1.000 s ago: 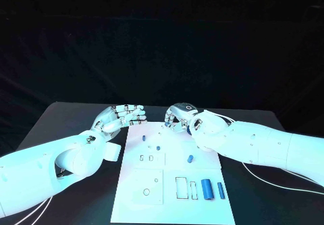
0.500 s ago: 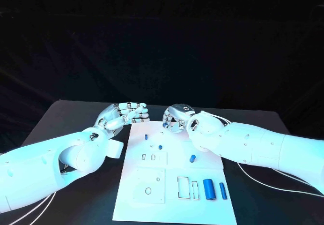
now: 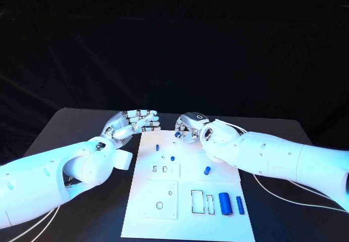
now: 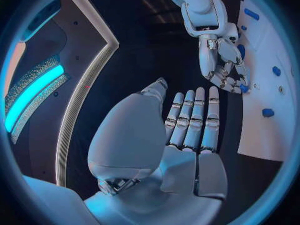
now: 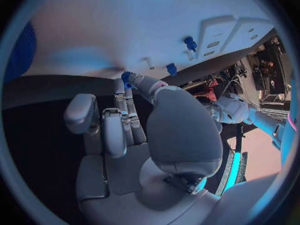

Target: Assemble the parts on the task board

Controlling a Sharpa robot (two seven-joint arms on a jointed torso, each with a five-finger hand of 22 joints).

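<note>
My right robot hand (image 3: 192, 127) pinches a small blue part (image 5: 127, 78) at its fingertips, just over the far edge of the task board (image 3: 190, 201). I should lower it straight and seat it gently. My left robot hand (image 3: 133, 124) hovers spread and empty beside that edge.
</note>
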